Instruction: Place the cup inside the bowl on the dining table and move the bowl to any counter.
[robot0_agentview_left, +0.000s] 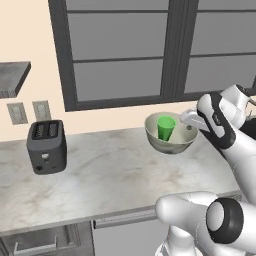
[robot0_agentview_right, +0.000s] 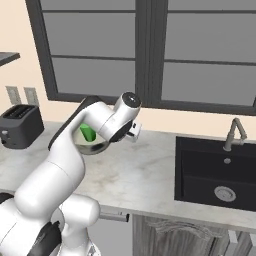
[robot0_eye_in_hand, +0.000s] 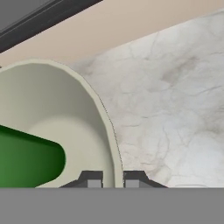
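At the bottom of the hand view, the two dark fingertips (robot0_eye_in_hand: 92, 179) of the gripper (robot0_eye_in_hand: 113, 180) stand on either side of the bowl's rim, one inside and one outside, pinching the thin wall between them. From that rim the bowl (robot0_eye_in_hand: 65, 113) opens out, pale cream-green within, and the cup (robot0_eye_in_hand: 28, 159) shows as a bright green shape lying against its inner floor. Seen from the left base view, the bowl (robot0_agentview_left: 172, 142) sits over the counter (robot0_agentview_left: 110, 172) below the window (robot0_agentview_left: 150, 50), with the cup (robot0_agentview_left: 165, 128) standing upright inside it, mouth up, and the gripper (robot0_agentview_left: 190, 119) at its right rim. Whether the bowl's base touches the marble cannot be told. Well to the left on the same counter stands a dark toaster (robot0_agentview_left: 46, 146). Farther right along the worktop, the right base view shows a black sink (robot0_agentview_right: 216, 175) with its faucet (robot0_agentview_right: 234, 132)
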